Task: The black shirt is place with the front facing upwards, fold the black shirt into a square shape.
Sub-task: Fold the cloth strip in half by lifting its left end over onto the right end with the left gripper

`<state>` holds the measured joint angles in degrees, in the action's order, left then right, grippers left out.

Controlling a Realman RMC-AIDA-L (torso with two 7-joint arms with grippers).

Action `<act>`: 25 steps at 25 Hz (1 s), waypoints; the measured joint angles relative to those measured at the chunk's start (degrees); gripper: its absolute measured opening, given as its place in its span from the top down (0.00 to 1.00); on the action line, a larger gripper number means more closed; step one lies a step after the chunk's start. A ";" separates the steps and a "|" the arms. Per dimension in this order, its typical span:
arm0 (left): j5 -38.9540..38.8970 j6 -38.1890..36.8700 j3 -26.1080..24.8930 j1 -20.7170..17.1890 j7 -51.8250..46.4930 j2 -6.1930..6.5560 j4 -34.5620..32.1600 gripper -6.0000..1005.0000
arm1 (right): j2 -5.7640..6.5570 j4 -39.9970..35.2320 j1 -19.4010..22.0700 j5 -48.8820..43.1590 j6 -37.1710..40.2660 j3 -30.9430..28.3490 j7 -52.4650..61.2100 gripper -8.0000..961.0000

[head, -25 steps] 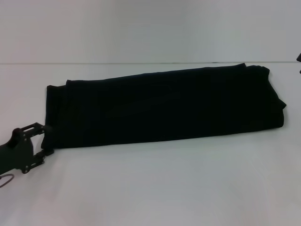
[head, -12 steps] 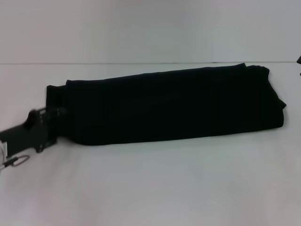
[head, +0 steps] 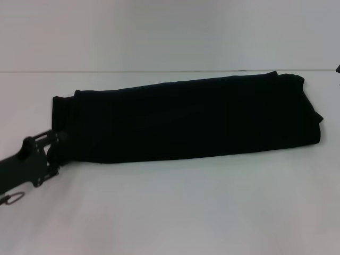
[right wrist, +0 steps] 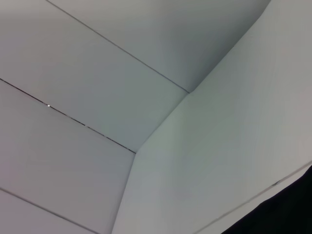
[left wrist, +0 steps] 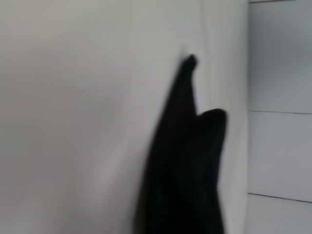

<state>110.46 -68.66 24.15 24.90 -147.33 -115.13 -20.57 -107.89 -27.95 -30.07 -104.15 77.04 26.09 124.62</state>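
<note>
The black shirt [head: 191,119] lies on the white table [head: 175,207] as a long folded band running from left to right. No lettering or neck label shows. My left gripper [head: 53,154] is at the band's left end, low over the table. Its jaws stand open, with the shirt's near-left corner between them. In the left wrist view the shirt [left wrist: 185,165] is a dark blurred fold reaching away over the table. Only a dark sliver of my right arm [head: 338,68] shows, at the far right edge beyond the shirt's right end.
The table's far edge [head: 133,71] meets a pale wall behind the shirt. The right wrist view shows pale wall panels and a black patch [right wrist: 287,212] in one corner; I cannot tell what the patch is.
My left gripper moved in onto the shirt's left end, then drew back a little toward the near left. The shirt's near-left corner has shifted slightly. The right arm has not moved.
</note>
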 joint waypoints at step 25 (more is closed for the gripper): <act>3.43 8.24 -0.30 6.48 -0.29 -0.60 2.37 0.47 | -0.30 0.00 1.10 0.00 1.17 0.01 0.01 0.37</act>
<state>113.89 -60.42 23.85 31.38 -147.62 -115.73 -18.19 -108.19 -27.95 -28.97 -104.15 78.21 26.10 124.63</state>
